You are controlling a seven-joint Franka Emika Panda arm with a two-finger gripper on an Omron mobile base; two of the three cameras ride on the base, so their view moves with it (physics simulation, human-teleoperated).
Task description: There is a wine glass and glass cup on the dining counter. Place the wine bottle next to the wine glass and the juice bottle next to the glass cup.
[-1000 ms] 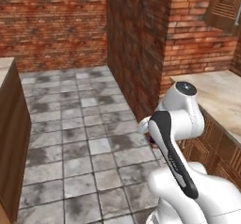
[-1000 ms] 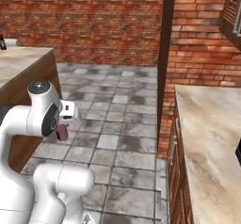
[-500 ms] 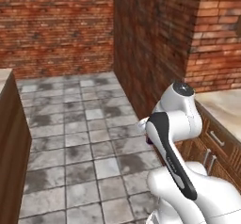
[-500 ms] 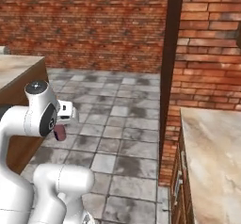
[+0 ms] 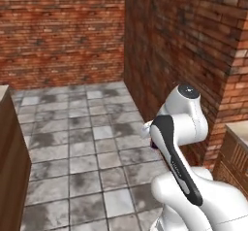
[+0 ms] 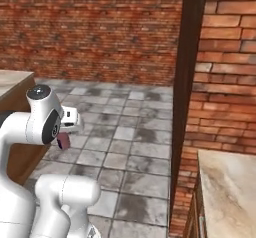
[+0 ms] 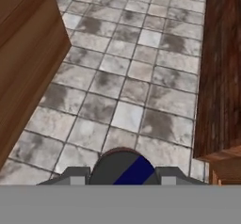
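The gripper (image 7: 121,180) is closed on the juice bottle (image 7: 123,167), whose dark rounded body with a blue-purple patch sits between the fingertips and hangs above the grey tiled floor (image 7: 136,72). A wooden counter side (image 7: 23,53) stands to one side and a brick wall (image 5: 63,31) lies beyond the floor.

You see the white arm (image 5: 180,128) rising lower right, elbow bent | grey stone-tile floor (image 5: 87,147) ahead | red brick walls (image 5: 63,31) behind and right | wooden cabinet side (image 5: 12,167) at left edge.
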